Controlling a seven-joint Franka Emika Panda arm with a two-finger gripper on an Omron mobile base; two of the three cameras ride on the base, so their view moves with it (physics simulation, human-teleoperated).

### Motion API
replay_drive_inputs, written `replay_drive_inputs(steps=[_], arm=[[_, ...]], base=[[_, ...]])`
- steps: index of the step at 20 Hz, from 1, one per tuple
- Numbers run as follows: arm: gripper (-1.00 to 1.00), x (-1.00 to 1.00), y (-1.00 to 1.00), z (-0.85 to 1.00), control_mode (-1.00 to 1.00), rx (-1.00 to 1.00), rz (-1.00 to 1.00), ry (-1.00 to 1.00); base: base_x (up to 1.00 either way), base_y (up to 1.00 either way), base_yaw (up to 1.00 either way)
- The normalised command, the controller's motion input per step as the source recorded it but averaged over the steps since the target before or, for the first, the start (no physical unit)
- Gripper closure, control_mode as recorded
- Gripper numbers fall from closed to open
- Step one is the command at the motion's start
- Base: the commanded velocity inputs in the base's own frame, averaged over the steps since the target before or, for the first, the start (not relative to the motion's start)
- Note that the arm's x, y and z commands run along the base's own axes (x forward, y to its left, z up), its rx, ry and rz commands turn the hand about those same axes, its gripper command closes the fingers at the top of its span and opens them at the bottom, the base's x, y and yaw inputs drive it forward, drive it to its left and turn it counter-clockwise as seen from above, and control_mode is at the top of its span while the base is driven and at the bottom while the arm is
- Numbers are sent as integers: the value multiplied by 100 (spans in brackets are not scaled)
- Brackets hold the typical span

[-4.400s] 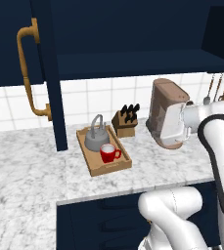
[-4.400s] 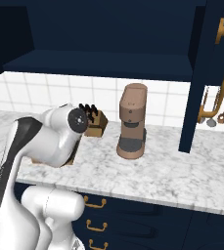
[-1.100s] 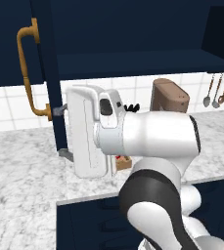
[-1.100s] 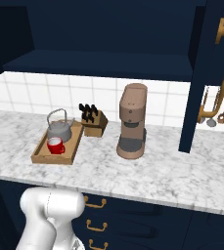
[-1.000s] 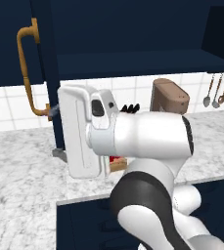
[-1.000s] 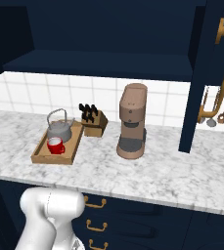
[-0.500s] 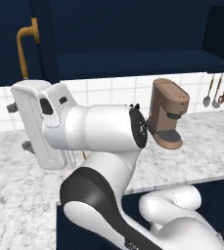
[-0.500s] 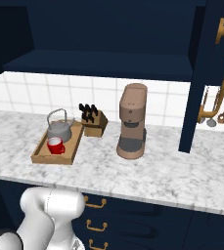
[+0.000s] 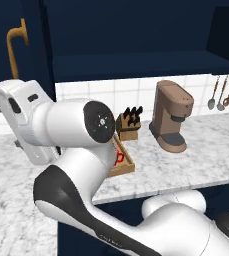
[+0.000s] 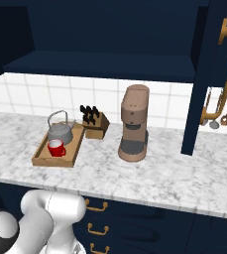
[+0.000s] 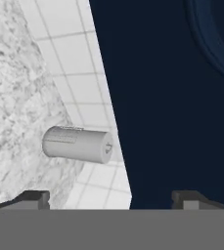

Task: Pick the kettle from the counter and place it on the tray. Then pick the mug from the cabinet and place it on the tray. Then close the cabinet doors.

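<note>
Cabinet doors stand open: the left door is swung out at the left edge of the left base view, mostly cut off, with its brass handle partly behind the arm; the right door shows in the right base view as a tall navy slab, top and right side cropped. In the hand view a navy door panel fills the right half, with an arched groove at the upper right, all but its left edge out of frame; which door it is I cannot tell from that view alone. The gripper has its two dark fingertips spread wide at the bottom, nothing between them; the door panel lies ahead of the right-hand tip, contact not visible. A small grey cylinder sits against the tiled wall, identity unclear. The tray rests on the counter with the kettle and mug in it; in the left base view the arm hides most of that tray. A knife block stands just right of the tray, and a coffee machine further right. The cabinet interior is dark, detail hard to read.
</note>
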Motion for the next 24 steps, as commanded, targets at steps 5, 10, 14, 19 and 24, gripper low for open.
replay_drive_inputs(steps=[5, 10, 14, 19, 24], arm=[[-100, 55, -57, -2, -100, -5, -25, 7], [-100, 45, -72, 0, -100, 0, -26, 8], [-100, 46, -75, 0, -100, 0, -22, 10], [-100, 50, -75, 0, -100, 0, -18, 10], [-100, 50, -74, 0, -100, 0, -21, 5]], base=[[0, 0, 0], [0, 0, 0], [0, 0, 0], [0, 0, 0], [0, 0, 0]])
